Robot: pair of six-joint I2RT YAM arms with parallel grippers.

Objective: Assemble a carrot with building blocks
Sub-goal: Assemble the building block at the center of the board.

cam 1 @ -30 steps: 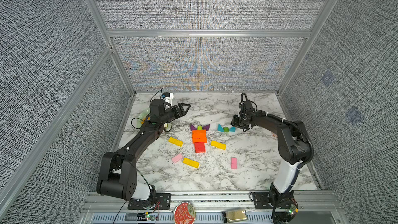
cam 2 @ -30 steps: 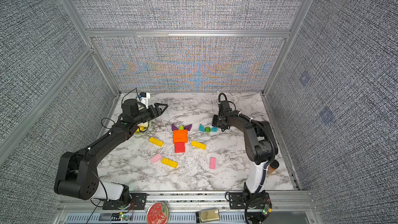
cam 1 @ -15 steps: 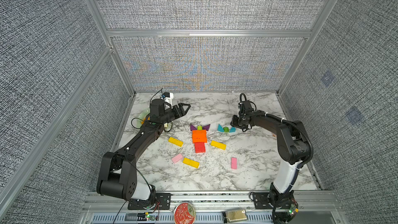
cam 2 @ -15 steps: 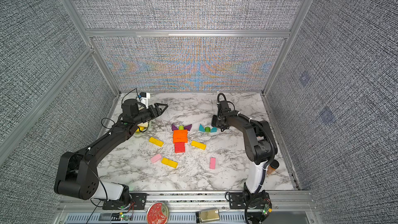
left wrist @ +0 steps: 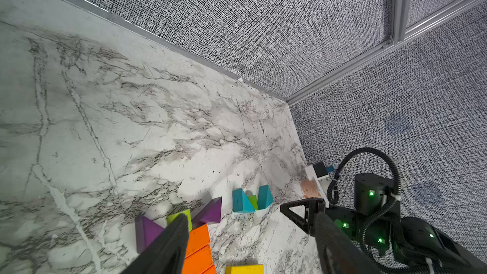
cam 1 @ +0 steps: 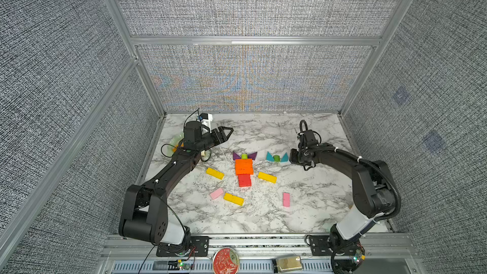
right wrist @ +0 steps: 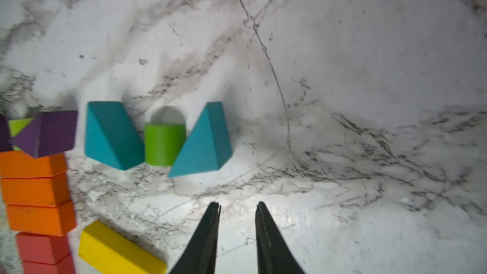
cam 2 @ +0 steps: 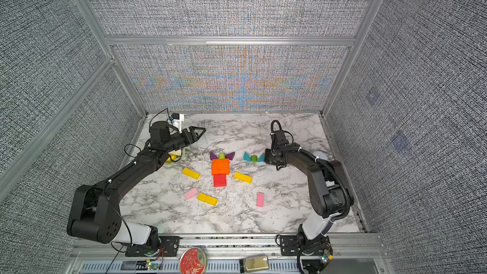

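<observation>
Right end effector [right wrist: 238,206] has narrowed, empty, near the nearer teal triangle [right wrist: 203,143].

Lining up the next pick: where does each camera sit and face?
Top views: high in front, looking down on the marble table; left arm and right arm show.
Left wrist: on the left arm, facing the far corner over the purple triangles; left claw, right arm show.
Right wrist: low, facing the teal triangles; right claw shows.
Shared: both wrist views show the teal triangles.
</observation>
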